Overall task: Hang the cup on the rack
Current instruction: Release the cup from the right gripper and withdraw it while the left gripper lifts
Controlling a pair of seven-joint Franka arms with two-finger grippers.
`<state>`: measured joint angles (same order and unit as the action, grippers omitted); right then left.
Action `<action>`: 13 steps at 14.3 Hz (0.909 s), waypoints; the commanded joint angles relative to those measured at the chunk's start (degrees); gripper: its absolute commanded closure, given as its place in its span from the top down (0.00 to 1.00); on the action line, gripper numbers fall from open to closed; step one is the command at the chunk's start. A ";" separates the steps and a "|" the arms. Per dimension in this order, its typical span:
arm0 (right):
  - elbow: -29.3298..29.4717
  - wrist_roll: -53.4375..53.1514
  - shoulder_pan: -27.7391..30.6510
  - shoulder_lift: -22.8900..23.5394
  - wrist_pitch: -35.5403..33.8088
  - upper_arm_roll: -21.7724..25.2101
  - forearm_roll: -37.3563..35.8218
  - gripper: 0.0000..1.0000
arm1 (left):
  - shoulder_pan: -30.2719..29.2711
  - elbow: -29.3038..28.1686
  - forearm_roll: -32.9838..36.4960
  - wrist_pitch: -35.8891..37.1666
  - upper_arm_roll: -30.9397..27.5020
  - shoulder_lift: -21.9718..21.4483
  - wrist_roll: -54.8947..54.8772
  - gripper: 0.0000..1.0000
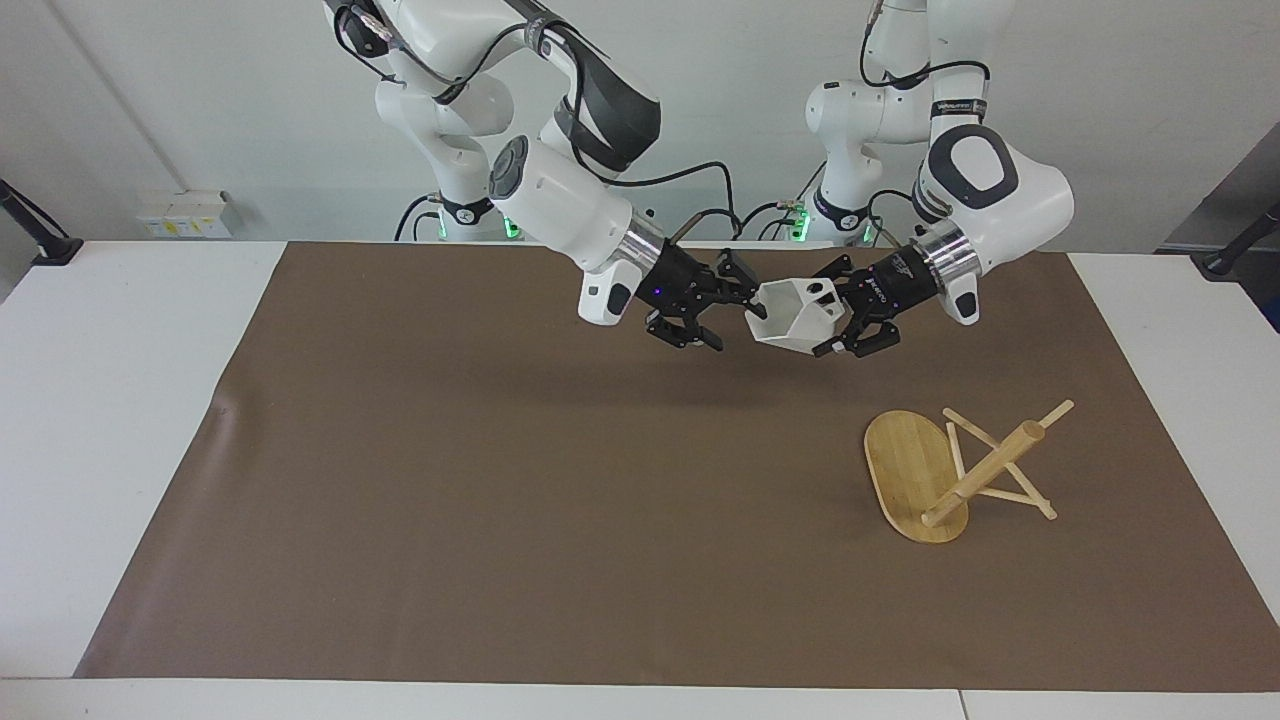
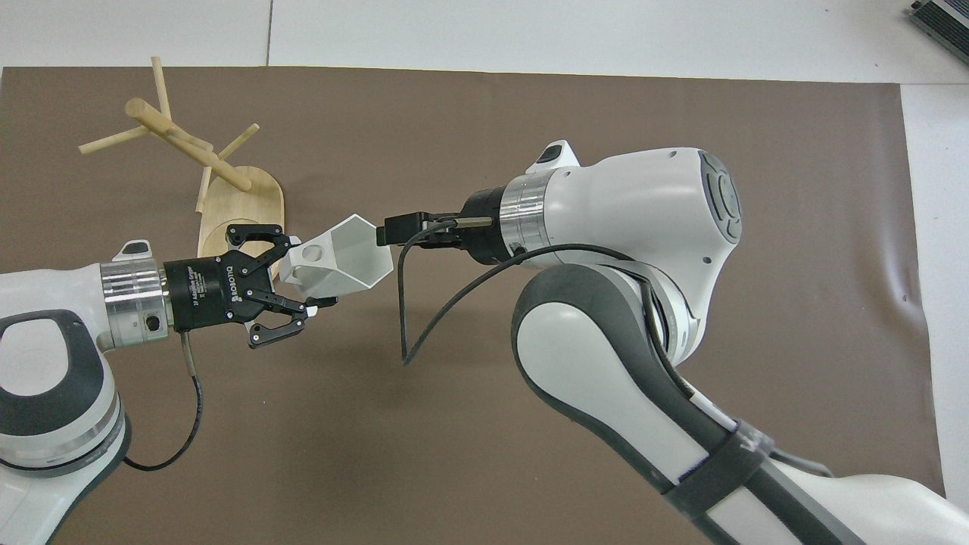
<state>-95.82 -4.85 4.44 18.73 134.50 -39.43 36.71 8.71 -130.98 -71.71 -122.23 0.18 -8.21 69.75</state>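
Observation:
The white faceted cup [image 1: 788,315] [image 2: 344,256] hangs in the air over the brown mat, mouth turned toward the right arm. My left gripper [image 1: 838,320] [image 2: 306,274] is shut on its blocky handle end. My right gripper [image 1: 733,314] [image 2: 391,229] is level with the cup's rim, fingers spread open and just off the rim, holding nothing. The bamboo rack [image 1: 950,475] [image 2: 189,151] stands upright on the mat toward the left arm's end, resting on its oval base [image 1: 903,470] [image 2: 246,203], farther from the robots than the cup.
A brown mat [image 1: 450,480] covers most of the white table [image 1: 110,400]. A black cable [image 2: 409,303] loops down from the right wrist.

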 commanded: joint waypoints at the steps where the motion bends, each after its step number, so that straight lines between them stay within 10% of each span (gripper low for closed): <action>1: 0.02 0.62 0.75 -1.41 -3.45 1.64 -1.02 1.00 | 0.00 -0.24 5.24 -1.52 -0.09 -0.49 4.58 0.00; 13: -0.33 0.80 0.75 -2.64 -3.36 12.96 -11.63 1.00 | -1.49 3.00 9.13 -18.83 -0.09 3.99 20.06 0.00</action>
<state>-95.80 -4.55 4.89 17.04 132.39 -28.66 29.02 8.38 -130.09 -63.71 -139.63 -0.01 -5.61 87.06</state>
